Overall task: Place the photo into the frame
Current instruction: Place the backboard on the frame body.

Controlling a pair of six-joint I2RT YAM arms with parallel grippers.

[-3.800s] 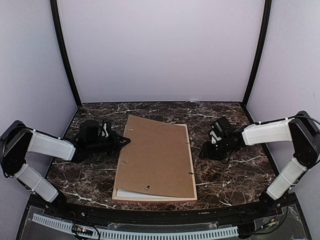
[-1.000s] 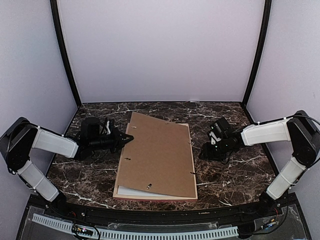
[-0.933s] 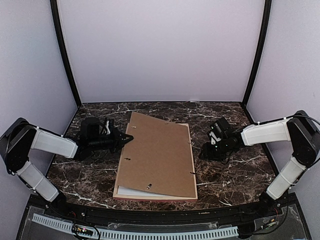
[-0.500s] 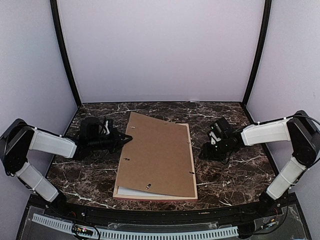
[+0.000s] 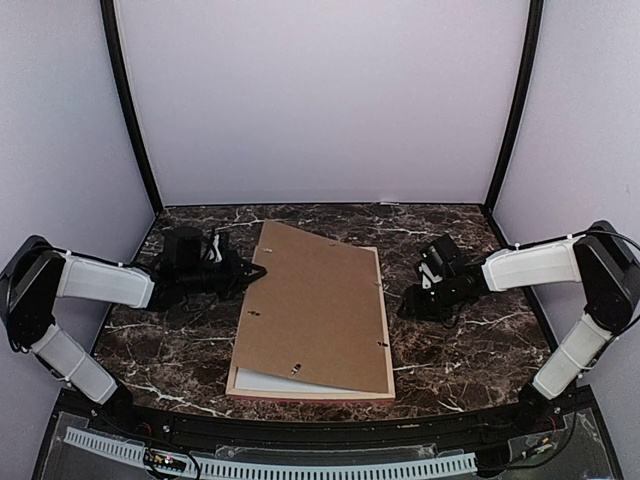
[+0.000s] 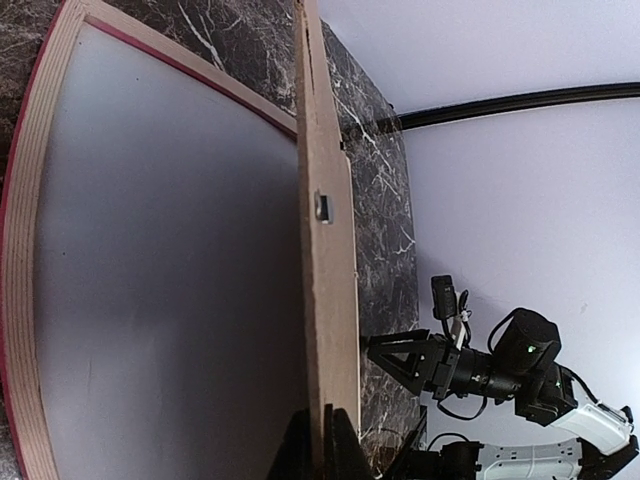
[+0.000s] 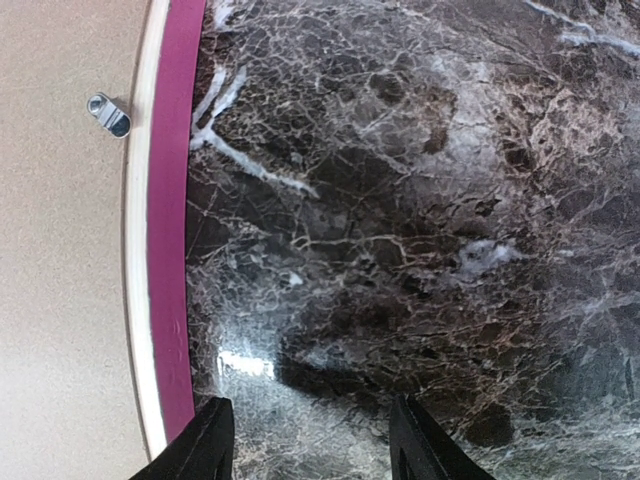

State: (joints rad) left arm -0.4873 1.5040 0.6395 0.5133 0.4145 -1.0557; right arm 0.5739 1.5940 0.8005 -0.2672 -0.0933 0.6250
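Progress looks early. From above, the frame [image 5: 384, 300] lies face down mid-table toward the front edge. The brown backing board [image 5: 315, 310] lies on it, its left edge raised by the left gripper [image 5: 250, 272]. The right gripper [image 5: 405, 306] sits low just beside the right rail. On the left wrist, the jaws pinch the board's edge over a pale sheet [image 6: 170, 280], and no photo shows. On the right wrist, the jaws stand apart, empty. Loading and closing remain
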